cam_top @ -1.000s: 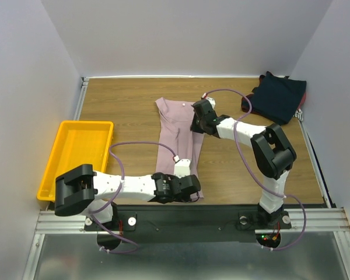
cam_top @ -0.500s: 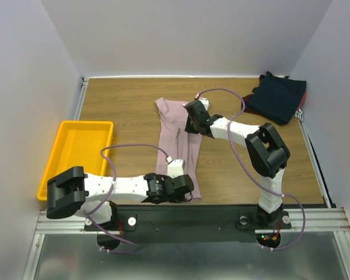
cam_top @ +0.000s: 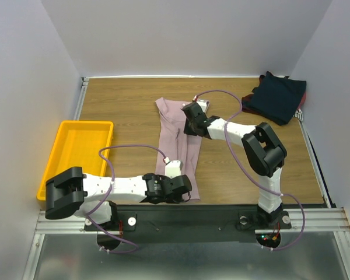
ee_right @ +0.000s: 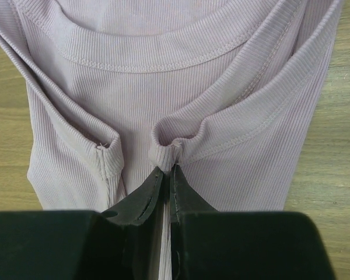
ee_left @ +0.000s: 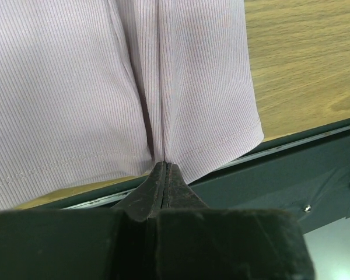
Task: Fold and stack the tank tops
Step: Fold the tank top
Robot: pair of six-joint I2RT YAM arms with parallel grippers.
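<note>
The pink tank top (cam_top: 178, 140) lies lengthwise down the middle of the table, its right side folded in over the middle. My left gripper (cam_top: 188, 193) is shut on the hem at the near end (ee_left: 163, 163). My right gripper (cam_top: 188, 122) is shut on the folded edge near the armhole (ee_right: 170, 153), below the scoop neck (ee_right: 157, 61). The navy tank tops (cam_top: 277, 96) with a maroon edge lie in a heap at the far right corner.
A yellow plastic tray (cam_top: 76, 153) stands at the left edge. The black front rail (ee_left: 291, 175) runs just past the pink top's hem. Bare wood table (cam_top: 122, 105) shows on both sides of the pink top.
Both grippers have moved left, carrying the pink top's right edge over towards its middle. The top now looks narrower.
</note>
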